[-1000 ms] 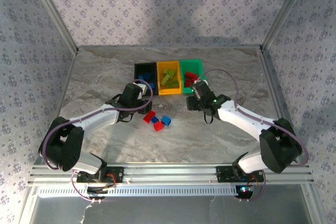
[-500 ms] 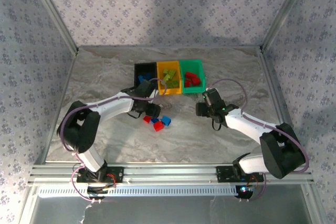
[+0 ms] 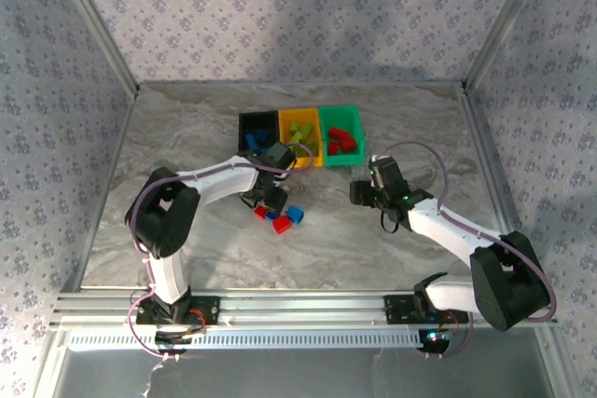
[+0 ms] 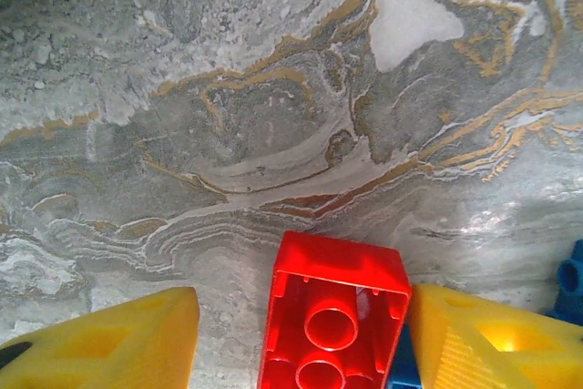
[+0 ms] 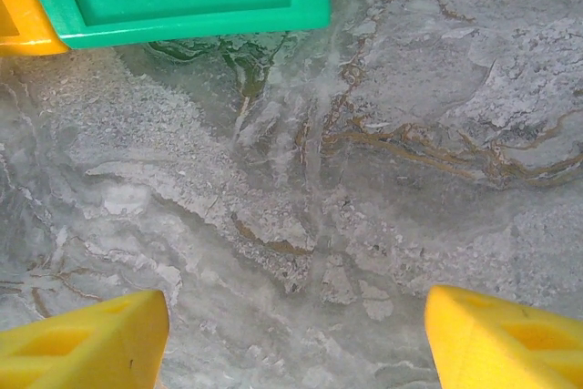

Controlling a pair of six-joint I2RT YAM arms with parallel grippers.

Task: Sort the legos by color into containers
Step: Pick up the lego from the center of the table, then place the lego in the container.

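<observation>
1. A grey marble table (image 3: 187, 165) veined with amber stands between walls (image 3: 280, 16) papered in a small flower print
2. A few loose bricks (image 3: 279, 219), red and blue, huddle on the table just in front of the 3 joined bins
3. 1 red brick (image 4: 332, 316) lies hollow side up, round tubes showing, with a blue brick (image 4: 572, 280) near it
4. The left gripper (image 4: 302, 291) straddles that red brick, fingers apart, a clear gap on 1 side
5. The black bin (image 3: 258, 115) holds blue pieces (image 3: 254, 140), the yellow bin (image 3: 300, 164) yellow-green pieces (image 3: 300, 137), the green bin (image 3: 340, 109) red pieces (image 3: 341, 142)
6. The right gripper (image 5: 296, 293) hangs over bare table near the green bin, fingers wide apart with nothing between them
</observation>
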